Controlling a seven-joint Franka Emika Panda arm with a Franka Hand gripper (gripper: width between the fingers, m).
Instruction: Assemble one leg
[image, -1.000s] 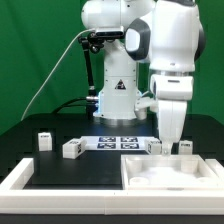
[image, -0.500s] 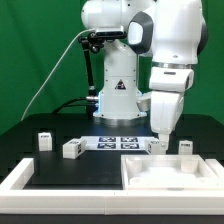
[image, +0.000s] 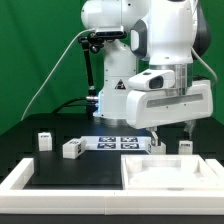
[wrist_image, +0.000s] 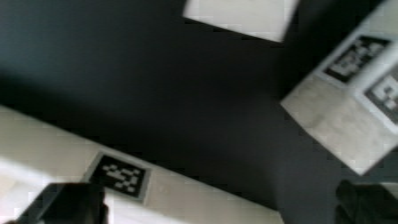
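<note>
Several small white legs with tags stand on the black table: one at the exterior view's left (image: 45, 139), one beside it (image: 72, 148), and two at the right (image: 157, 145) (image: 185, 146) behind the large white panel (image: 170, 172). My gripper (image: 174, 128) hangs above those two right-hand legs, open and empty, touching nothing. In the blurred wrist view the gripper (wrist_image: 221, 205) shows two dark fingers (wrist_image: 71, 205) wide apart over a white surface with a tag (wrist_image: 121, 175).
The marker board (image: 118, 142) lies in the middle of the table. A white raised border (image: 20, 180) runs along the front left. The robot base (image: 115, 100) stands behind.
The gripper has moved a little and the wrist has turned, so the hand now faces the camera broadside with both fingers showing. The legs and the panel have not moved.
</note>
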